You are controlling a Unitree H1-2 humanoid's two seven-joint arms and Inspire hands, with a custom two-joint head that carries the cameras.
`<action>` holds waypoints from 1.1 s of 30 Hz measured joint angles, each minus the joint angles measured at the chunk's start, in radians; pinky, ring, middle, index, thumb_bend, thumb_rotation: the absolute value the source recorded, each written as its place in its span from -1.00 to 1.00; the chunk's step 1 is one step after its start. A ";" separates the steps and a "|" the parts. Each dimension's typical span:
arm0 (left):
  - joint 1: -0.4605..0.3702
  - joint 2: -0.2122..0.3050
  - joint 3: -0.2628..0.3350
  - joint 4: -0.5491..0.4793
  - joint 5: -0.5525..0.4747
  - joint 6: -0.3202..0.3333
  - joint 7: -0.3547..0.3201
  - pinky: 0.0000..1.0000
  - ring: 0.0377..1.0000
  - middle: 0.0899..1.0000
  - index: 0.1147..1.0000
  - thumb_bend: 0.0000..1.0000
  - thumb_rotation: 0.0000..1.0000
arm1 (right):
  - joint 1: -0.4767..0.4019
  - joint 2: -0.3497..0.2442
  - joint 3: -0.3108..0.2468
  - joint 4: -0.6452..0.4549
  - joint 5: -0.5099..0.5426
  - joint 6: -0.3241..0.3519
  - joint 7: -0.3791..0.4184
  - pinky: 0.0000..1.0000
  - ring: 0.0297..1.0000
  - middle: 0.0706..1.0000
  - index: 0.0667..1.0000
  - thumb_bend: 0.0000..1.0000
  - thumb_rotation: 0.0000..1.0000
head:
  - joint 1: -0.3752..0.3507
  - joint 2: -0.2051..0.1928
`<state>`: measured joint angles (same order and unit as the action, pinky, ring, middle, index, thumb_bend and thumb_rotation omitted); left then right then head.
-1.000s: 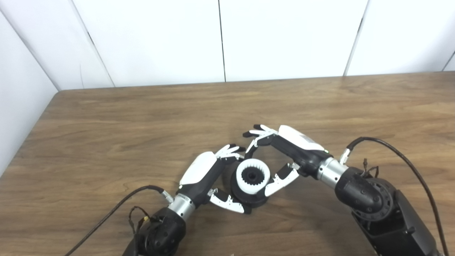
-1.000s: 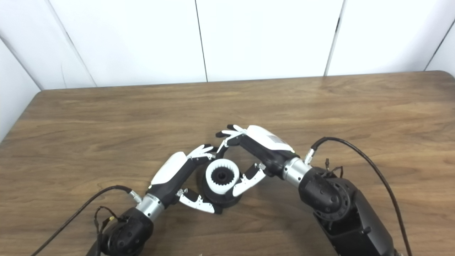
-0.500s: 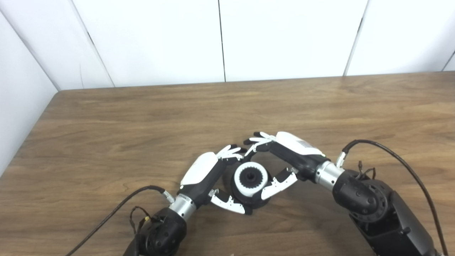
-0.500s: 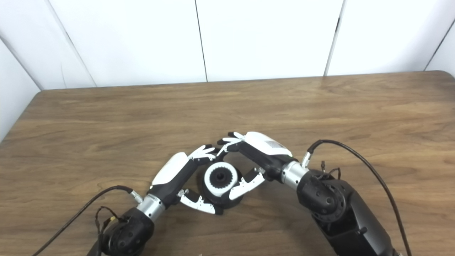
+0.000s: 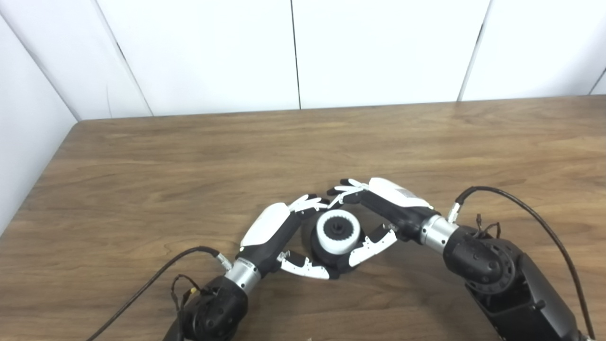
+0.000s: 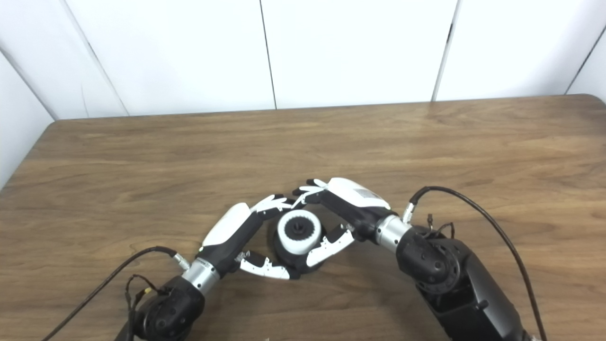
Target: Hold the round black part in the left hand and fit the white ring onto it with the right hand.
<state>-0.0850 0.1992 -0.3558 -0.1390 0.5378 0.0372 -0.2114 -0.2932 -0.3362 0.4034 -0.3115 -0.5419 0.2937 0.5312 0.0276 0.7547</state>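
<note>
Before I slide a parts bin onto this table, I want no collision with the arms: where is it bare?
Bare: the wood from the wall edge down to the hands, and both far sides of the table. Crowded: near centre, where the left hand and right hand wrap the black part and white ring.

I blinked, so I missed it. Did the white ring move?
Yes. The ring sank lower onto the black part, which stayed put on the table, and more black shows in its middle.

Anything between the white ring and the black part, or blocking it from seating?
Nothing visible. The white ring sits directly on the black part, held by the right hand, while the left hand grips the part's side, away from the joint.
</note>
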 measured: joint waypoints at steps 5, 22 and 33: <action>-0.009 0.001 0.008 -0.016 0.003 0.028 -0.016 0.75 0.90 0.82 0.68 1.00 -0.39 | 0.000 0.006 -0.029 0.000 0.006 0.008 0.000 1.00 1.00 0.87 0.56 0.95 -0.26 | 0.005 -0.003; 0.017 0.089 0.101 -0.106 -0.119 0.109 -0.143 0.96 1.00 0.93 0.84 1.00 -0.37 | 0.000 0.012 -0.115 0.002 0.044 0.027 -0.036 0.97 1.00 0.88 0.66 1.00 -0.14 | -0.002 -0.021; 0.108 0.111 0.289 -0.173 -0.272 0.161 -0.123 0.81 0.90 0.93 0.92 0.86 0.53 | 0.057 0.025 -0.236 0.019 0.142 0.028 -0.106 0.84 0.93 0.84 0.68 0.99 0.08 | -0.021 -0.031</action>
<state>0.0229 0.3102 -0.0669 -0.3116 0.2657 0.1987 -0.3342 -0.2358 -0.3108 0.1669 -0.2927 -0.4001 0.3214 0.4251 0.0061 0.7240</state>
